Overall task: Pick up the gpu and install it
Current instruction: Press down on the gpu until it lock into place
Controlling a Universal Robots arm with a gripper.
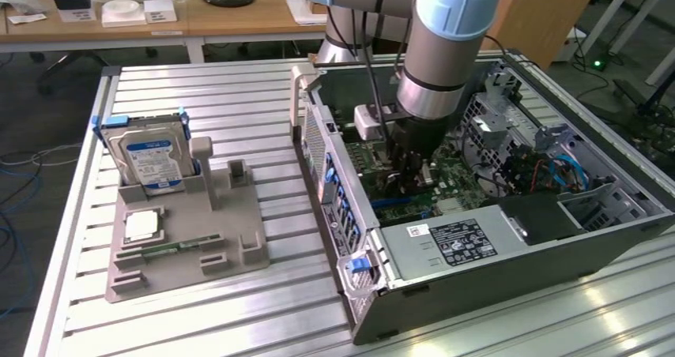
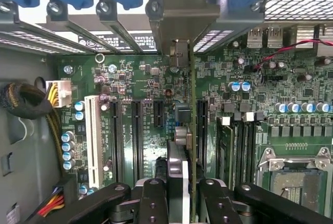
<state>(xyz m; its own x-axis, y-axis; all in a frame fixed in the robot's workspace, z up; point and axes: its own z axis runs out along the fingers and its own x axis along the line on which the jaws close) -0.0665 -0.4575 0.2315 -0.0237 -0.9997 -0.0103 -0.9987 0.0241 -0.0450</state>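
The gripper (image 2: 183, 203) is clamped on the gpu (image 2: 191, 130), inside the open case (image 1: 590, 238) above the motherboard (image 2: 135, 73). The gpu stands on its edge, its long axis parallel to the slots (image 2: 137, 130), with the metal bracket (image 2: 179, 21) end toward the rear wall of the case

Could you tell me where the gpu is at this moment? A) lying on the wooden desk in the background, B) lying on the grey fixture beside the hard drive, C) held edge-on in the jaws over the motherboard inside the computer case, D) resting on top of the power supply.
C: the gripper is shut on the gpu, seen edge-on above the motherboard inside the computer case.
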